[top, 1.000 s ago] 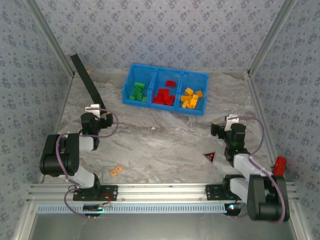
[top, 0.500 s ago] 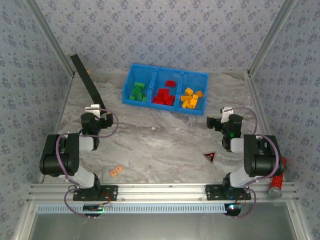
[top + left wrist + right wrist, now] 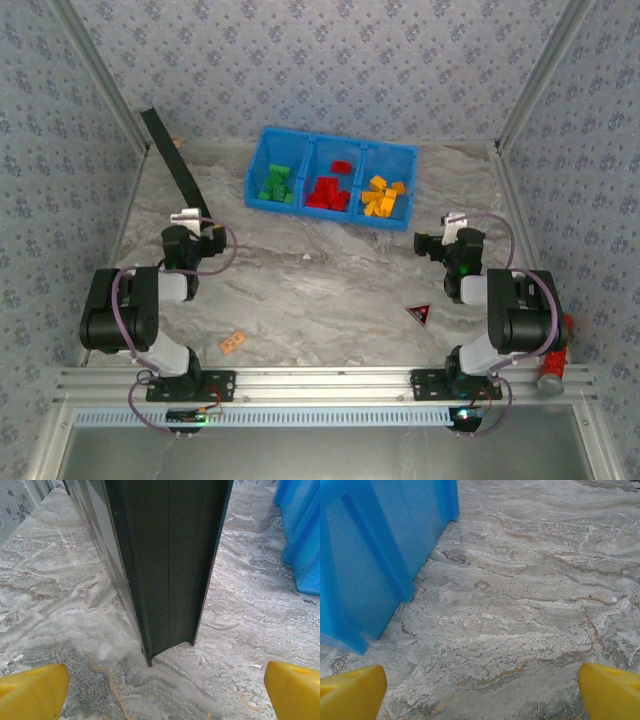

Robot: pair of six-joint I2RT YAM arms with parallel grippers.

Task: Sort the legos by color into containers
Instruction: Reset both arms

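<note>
The blue bin point(image 3: 340, 139) stands at the back middle of the table, its three compartments side by side. Green legos point(image 3: 276, 184) lie in the left one, red legos point(image 3: 329, 190) in the middle, yellow-orange legos point(image 3: 383, 197) in the right. My left gripper point(image 3: 190, 222) sits low at the left, open and empty point(image 3: 165, 695), facing a black beam point(image 3: 165, 555). My right gripper point(image 3: 432, 243) rests low at the right, open and empty point(image 3: 482, 695), with the bin's outer wall point(image 3: 375, 545) just ahead to its left.
The black beam point(image 3: 175, 165) slants from the back left toward my left gripper. A pale orange flat piece point(image 3: 233, 342) lies near the front left. A black triangle with a red mark point(image 3: 419, 314) lies near the right arm. Patterned walls close in both sides.
The right arm has folded back on itself and its gripper has shifted slightly left and away from me. In the last half second nothing moved. The left arm has stayed still.
</note>
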